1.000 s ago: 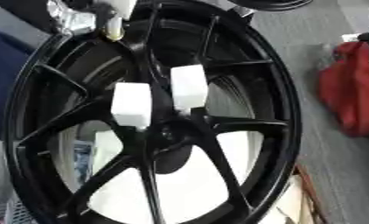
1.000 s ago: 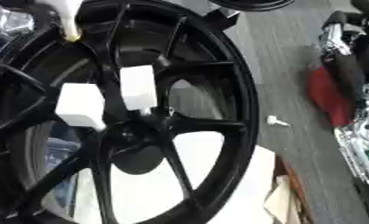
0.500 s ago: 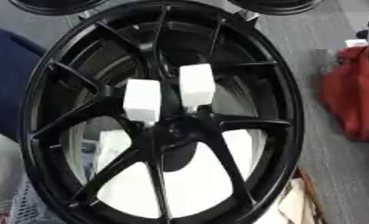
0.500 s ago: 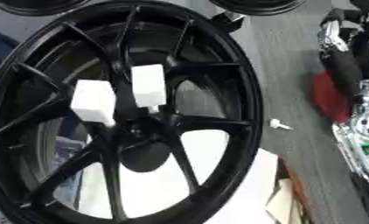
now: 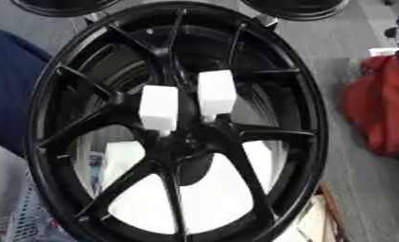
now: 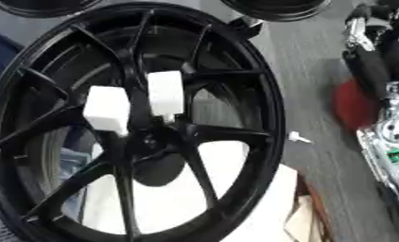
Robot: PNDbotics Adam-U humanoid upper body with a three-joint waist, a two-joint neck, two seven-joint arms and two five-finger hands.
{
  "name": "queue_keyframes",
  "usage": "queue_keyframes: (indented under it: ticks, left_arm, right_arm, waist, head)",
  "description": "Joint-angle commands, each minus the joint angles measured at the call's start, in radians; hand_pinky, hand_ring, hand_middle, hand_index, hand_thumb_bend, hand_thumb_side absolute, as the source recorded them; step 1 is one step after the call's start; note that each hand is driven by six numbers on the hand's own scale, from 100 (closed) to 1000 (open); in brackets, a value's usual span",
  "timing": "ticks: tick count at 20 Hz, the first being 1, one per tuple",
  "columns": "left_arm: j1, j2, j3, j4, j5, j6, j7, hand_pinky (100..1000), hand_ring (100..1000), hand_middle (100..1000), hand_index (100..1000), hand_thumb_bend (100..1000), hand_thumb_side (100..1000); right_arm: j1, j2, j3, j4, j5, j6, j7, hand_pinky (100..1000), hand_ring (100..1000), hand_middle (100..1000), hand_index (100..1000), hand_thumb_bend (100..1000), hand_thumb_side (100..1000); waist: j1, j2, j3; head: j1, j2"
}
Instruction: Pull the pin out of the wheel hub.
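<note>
A large black spoked wheel (image 5: 312, 118) fills both views, leaning up toward me. Two white block-shaped pins stick out of its hub (image 5: 185, 142): the left pin (image 5: 160, 108) sits a little lower, the right pin (image 5: 216, 93) a little higher. Both stand side by side just above the hub's centre, each narrowing to a short stem at the bottom. My right hand shows at the right edge, and nothing touches the pins.
Two more black wheels (image 5: 295, 6) lie at the top edge. A red bag (image 5: 383, 113) and my metal right hand and arm are to the right, a small white piece (image 6: 298, 137) on the grey floor. Blue cloth (image 5: 8, 90) lies left, white sheet (image 5: 211, 198) behind the spokes.
The whole picture has shifted down, so the wheel's top rim now shows. A silver and white thing at the upper left a second ago is out of view. The pins have not moved.
</note>
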Motion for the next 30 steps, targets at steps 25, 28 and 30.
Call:
queue_keyframes:
  ticks: [25, 28, 30]
  left_arm:
    - [0.125, 0.049, 0.105, -0.028, 0.019, -0.061, 0.02, 897, 621, 721, 863, 100, 757]
    - [0.129, 0.022, 0.113, -0.097, 0.063, -0.069, 0.054, 875, 583, 700, 855, 100, 791]
    - [0.134, -0.015, 0.12, -0.146, 0.094, -0.095, 0.066, 874, 579, 697, 853, 100, 787]
  right_arm:
    - [-0.012, -0.017, -0.021, -0.018, 0.016, -0.006, -0.008, 766, 632, 715, 900, 100, 558]
    - [-0.021, -0.023, -0.017, -0.018, 0.017, -0.007, -0.001, 766, 633, 716, 900, 100, 556]
    - [-0.026, -0.028, -0.017, -0.018, 0.021, -0.008, 0.002, 766, 634, 716, 899, 100, 556]
  waist:
    - [-0.004, -0.046, 0.014]
    - [-0.007, -0.044, 0.015]
    - [-0.009, -0.042, 0.017]
  head:
    - [-0.009, -0.01]
    - [-0.008, -0.011]
    - [-0.008, -0.013]
